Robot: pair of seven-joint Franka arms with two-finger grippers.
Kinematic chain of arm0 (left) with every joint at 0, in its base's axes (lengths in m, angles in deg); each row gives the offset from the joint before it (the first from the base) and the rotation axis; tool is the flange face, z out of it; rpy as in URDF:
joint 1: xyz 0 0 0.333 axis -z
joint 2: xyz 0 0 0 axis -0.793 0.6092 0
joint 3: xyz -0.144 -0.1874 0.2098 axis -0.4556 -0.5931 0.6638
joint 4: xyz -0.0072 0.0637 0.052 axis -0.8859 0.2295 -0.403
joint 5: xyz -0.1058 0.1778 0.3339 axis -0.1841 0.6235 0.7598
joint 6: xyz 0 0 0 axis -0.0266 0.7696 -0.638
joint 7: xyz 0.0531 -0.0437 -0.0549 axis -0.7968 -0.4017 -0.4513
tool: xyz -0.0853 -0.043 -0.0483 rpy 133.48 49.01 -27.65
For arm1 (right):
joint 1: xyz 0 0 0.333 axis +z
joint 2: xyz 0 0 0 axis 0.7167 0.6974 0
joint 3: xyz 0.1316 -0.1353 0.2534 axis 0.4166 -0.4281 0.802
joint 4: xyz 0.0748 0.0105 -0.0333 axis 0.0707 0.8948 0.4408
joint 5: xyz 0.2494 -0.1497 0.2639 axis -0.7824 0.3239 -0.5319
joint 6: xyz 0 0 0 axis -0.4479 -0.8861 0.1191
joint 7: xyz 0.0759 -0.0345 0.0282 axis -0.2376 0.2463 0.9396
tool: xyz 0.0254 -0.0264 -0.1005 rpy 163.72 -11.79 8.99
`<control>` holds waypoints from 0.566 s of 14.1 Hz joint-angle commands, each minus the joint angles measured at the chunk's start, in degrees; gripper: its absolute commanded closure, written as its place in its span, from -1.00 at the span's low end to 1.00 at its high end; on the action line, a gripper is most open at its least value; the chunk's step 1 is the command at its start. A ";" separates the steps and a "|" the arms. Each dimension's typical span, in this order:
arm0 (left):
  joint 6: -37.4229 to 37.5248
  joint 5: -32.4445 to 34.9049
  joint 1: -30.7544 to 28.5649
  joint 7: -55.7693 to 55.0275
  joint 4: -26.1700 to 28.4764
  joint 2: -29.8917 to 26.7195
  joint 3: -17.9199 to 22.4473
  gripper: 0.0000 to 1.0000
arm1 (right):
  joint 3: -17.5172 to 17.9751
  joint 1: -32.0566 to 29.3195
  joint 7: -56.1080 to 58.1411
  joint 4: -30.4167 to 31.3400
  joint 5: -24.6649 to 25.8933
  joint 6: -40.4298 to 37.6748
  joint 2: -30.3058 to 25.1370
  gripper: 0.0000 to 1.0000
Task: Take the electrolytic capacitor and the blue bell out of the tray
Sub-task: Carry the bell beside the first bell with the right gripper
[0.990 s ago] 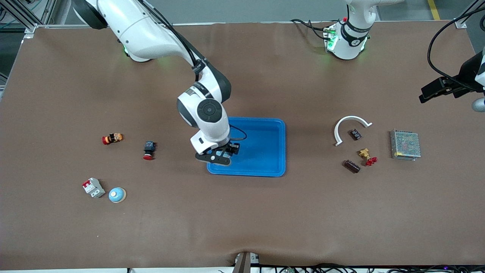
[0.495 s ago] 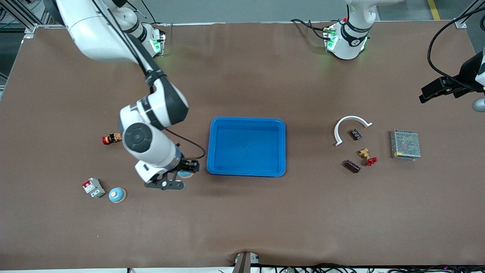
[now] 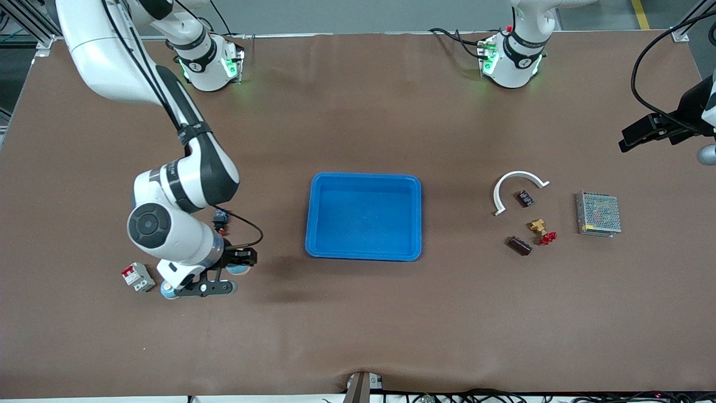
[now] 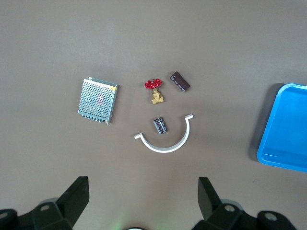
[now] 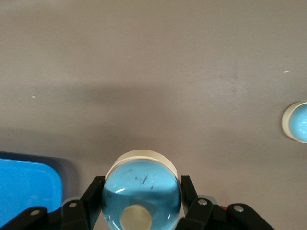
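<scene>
My right gripper [image 5: 141, 203] clamped on a blue bell [image 5: 142, 189] over bare table beside the blue tray [image 3: 363, 215], a second blue bell [image 5: 298, 121] on the table near it, my left gripper [image 4: 144, 199] waiting spread wide and empty, high over the dark capacitor [image 4: 180, 81].

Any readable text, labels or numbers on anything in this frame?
None can be read.
Power supply: markings under its mesh, too blurred.
Circuit breaker: red label, too small.
Capacitor: no legible print.
Bell in the right gripper: plain.
</scene>
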 commanded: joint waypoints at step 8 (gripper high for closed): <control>-0.27 -0.98 -0.17 1.12 0.04 -0.63 -0.08 -1.00 | 0.70 -4.19 6.79 10.30 3.49 12.14 -0.13 0.13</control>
